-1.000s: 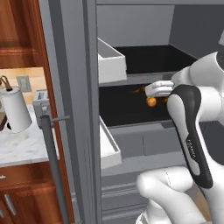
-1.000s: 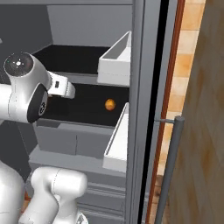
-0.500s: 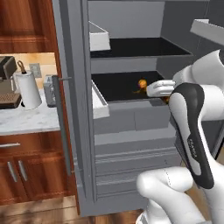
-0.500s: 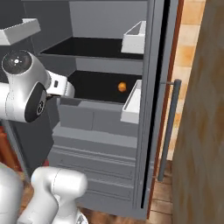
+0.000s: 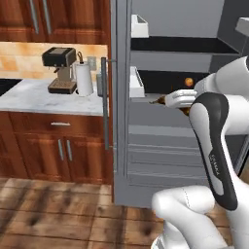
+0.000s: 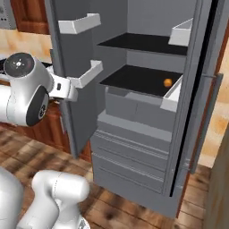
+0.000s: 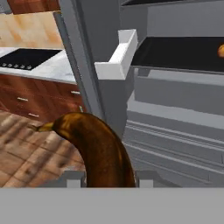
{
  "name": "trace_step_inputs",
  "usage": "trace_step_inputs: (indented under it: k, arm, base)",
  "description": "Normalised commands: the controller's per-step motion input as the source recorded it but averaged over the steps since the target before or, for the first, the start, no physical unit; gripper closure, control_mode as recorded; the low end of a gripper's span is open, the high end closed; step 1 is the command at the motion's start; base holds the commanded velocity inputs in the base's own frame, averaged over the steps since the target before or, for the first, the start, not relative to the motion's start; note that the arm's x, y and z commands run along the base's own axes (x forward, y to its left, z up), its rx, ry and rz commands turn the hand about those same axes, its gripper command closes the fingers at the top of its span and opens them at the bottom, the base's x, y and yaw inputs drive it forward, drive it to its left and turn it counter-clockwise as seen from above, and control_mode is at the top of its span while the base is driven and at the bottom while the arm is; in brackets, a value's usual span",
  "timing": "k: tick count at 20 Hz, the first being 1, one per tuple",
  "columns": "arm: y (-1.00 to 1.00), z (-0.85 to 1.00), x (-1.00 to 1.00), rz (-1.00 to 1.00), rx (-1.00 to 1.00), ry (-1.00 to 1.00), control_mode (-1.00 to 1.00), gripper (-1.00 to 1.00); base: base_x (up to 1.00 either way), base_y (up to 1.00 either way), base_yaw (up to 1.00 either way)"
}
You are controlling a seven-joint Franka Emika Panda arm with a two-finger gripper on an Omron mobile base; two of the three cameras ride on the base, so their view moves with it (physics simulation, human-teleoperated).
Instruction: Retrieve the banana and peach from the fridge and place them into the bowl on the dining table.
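The banana (image 7: 98, 151), dark yellowish-brown and curved, is sitting clamped in the gripper (image 7: 107, 177), rising between the two fingertips in the hand view with its stem end pointing toward the wooden floor (image 7: 26, 148). In the left base view its tip (image 5: 156, 100) is poking out ahead of the hand, in front of the open fridge (image 5: 160, 160). The peach (image 6: 167, 82) is lying on the dark lower shelf (image 6: 134, 78) inside, near the white door bin (image 6: 172, 96), well apart from the banana.

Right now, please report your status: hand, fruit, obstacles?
Hand shut on banana, outside fridge. Peach on dark shelf. Open left door close beside hand.
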Motion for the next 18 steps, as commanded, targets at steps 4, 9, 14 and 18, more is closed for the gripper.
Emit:
trace_step_inputs:
  k: [4, 9, 14, 18]
  arm:
    - [0.00, 0.00, 0.00, 0.00, 0.00, 0.00, 1.00, 1.00]
    - [0.00, 0.00, 0.00, 0.00, 0.00, 0.00, 1.00, 1.00]
    - [0.00, 0.00, 0.00, 0.00, 0.00, 0.00, 1.00, 1.00]
    - [0.00, 0.00, 0.00, 0.00, 0.00, 0.00, 1.00, 1.00]
  base:
    - [-0.48, 0.00, 0.51]
    - [-0.29, 0.07, 0.53]
    - [-0.01, 0.11, 0.49]
    - [0.00, 0.16, 0.45]
